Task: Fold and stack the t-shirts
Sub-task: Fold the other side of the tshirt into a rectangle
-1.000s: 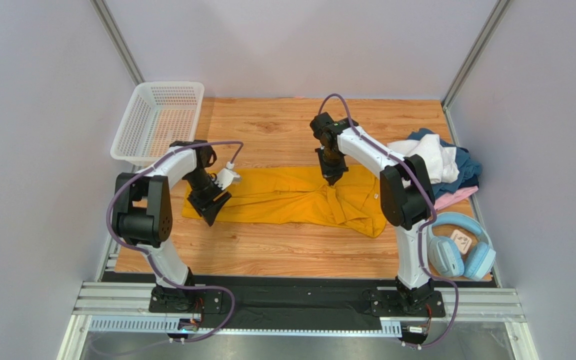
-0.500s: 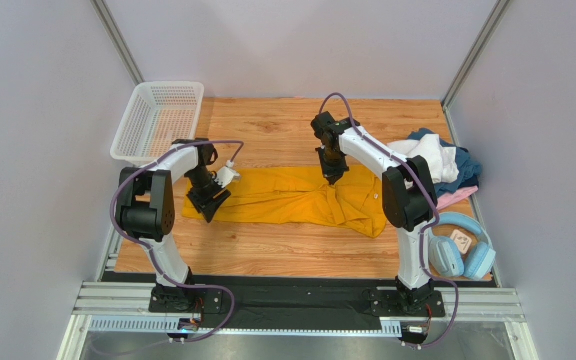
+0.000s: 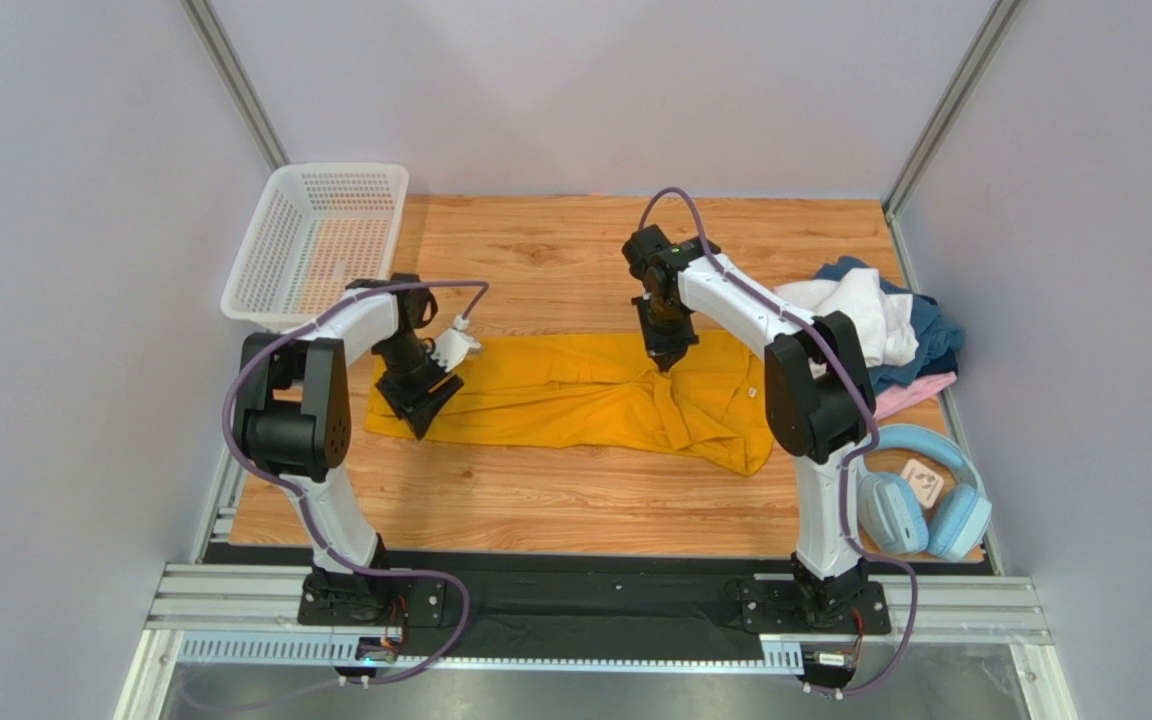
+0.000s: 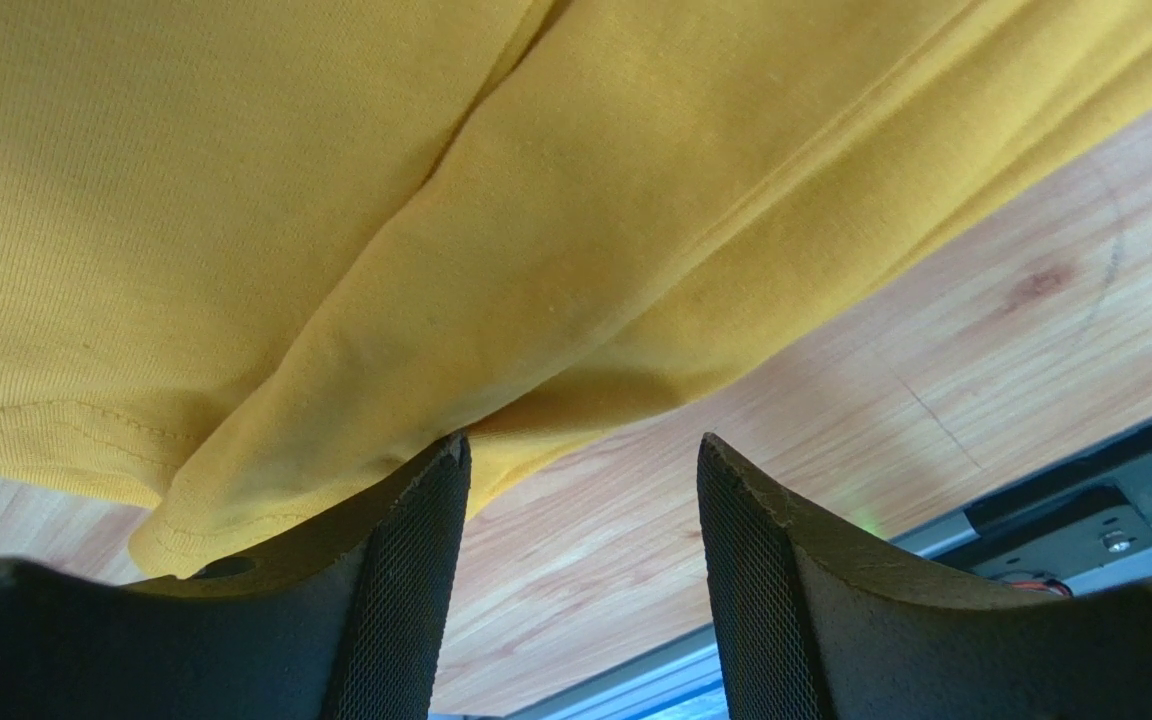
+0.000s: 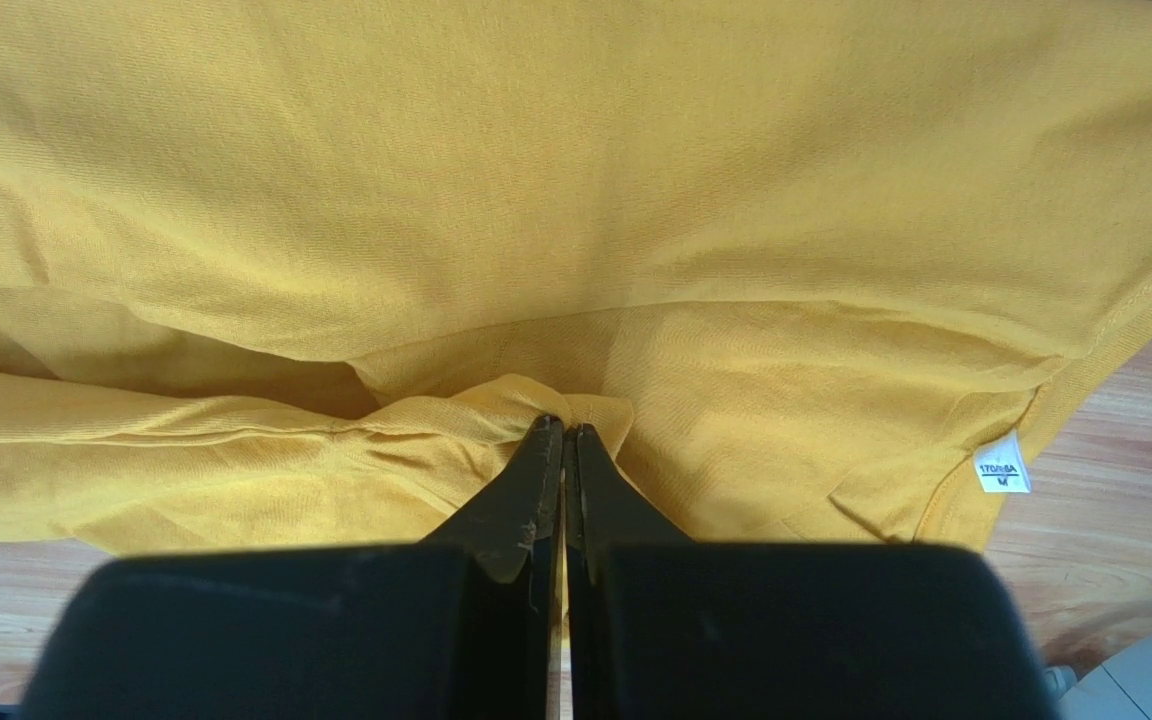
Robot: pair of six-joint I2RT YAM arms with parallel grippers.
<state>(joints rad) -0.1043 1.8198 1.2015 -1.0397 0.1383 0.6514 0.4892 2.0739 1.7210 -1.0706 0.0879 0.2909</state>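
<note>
A mustard-yellow t-shirt (image 3: 582,393) lies spread lengthwise across the middle of the wooden table. My left gripper (image 3: 417,402) is open at the shirt's left end. In the left wrist view (image 4: 582,450) the shirt's folded edge (image 4: 567,300) rests against the left finger (image 4: 417,570), and bare wood shows between the jaws. My right gripper (image 3: 668,357) is in from the shirt's far edge, right of centre. In the right wrist view (image 5: 563,432) it is shut, pinching a small fold of the yellow cloth (image 5: 537,398). White (image 3: 868,315), dark blue (image 3: 940,338) and pink (image 3: 910,395) shirts lie heaped at the right edge.
A white mesh basket (image 3: 312,240) stands at the back left corner. Light-blue headphones (image 3: 920,498) lie at the front right, just below the heap. A white size label (image 5: 1000,468) shows at the shirt's collar side. Metal frame rails run along the table's sides.
My left gripper has shifted slightly away from the near edge, closer onto the shirt's left end. The right arm and the shirt have barely moved.
</note>
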